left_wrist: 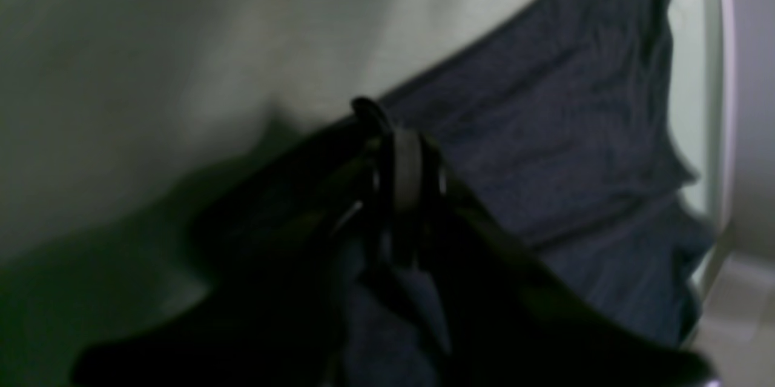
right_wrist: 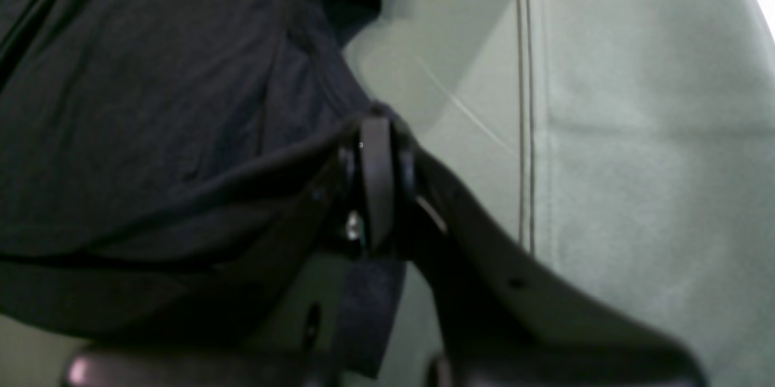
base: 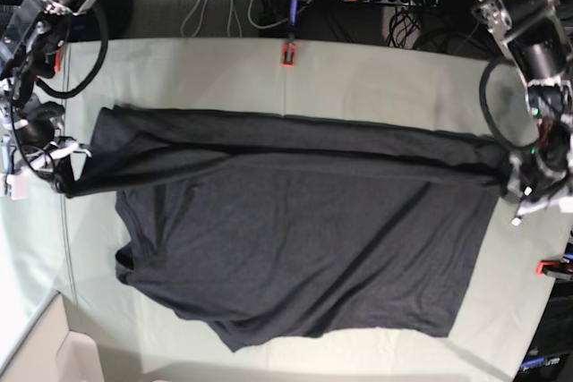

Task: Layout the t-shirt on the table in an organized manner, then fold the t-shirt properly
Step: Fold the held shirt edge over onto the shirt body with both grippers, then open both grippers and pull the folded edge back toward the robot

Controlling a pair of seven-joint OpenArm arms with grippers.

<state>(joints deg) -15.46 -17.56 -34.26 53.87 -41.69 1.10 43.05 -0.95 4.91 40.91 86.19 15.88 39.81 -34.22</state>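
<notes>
Left gripper [left_wrist: 402, 160] is clenched on a fold of the t-shirt [base: 304, 239], jaws pressed together with dark cloth pinched between them; on my base view it sits at the table's right edge, at the end of the raised fold. Right gripper [right_wrist: 375, 163] is likewise clamped on the shirt's edge, fabric bunched around the closed jaws (wrist picture is soft, but the pinch is plain), and it sits at the left edge of the base view. Between the two grips I see a long ridge of cloth running straight across the table [base: 376, 78]. Below that ridge the charcoal body of the shirt lies spread on the pale green cover, creased, its lower hem uneven. I note a red clamp [base: 287, 54] on the far edge and another [base: 548, 267] on the right.
</notes>
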